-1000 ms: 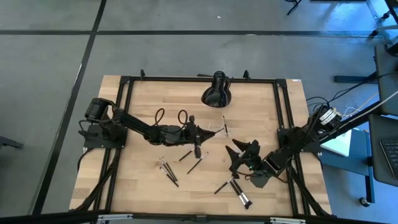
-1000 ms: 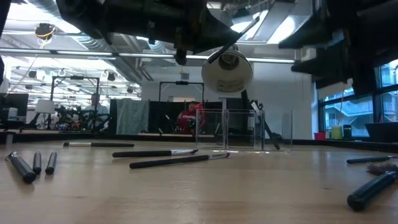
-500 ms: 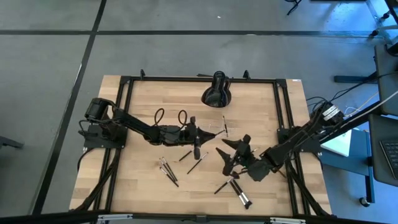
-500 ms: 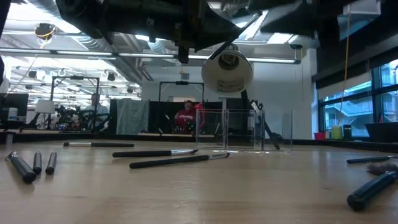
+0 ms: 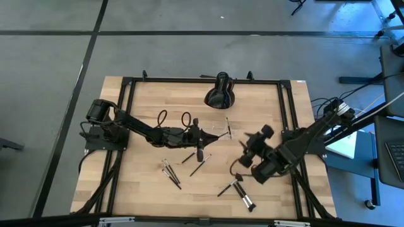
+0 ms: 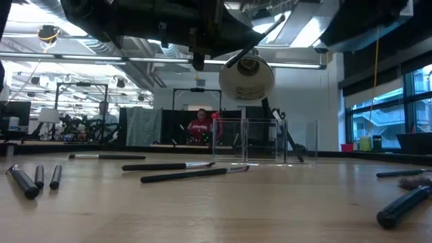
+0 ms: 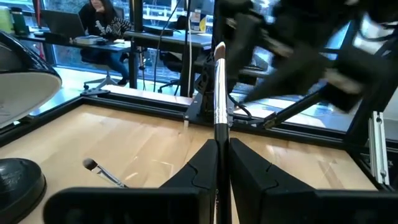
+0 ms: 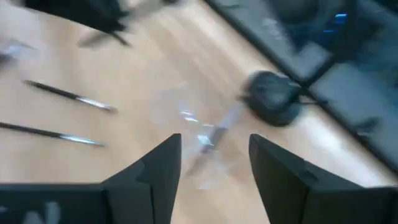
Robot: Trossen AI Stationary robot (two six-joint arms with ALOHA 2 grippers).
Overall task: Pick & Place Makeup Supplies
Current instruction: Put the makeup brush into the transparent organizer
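My high camera looks straight down on the whole table [image 5: 145, 189], both arms in frame. My low camera sits at tabletop level, facing across the wood to the clear organiser tray [image 6: 266, 142], room behind. Both wrist cameras look past their own fingers, the left out across the table, the right down at the wood. All four views share the tray near the table's middle.

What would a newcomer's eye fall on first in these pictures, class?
Probably the left hand, shut on a makeup brush that stands upright between its fingers over the middle of the table. Next, the loose brushes scattered on the wood, and the large black rounded object at the far edge.
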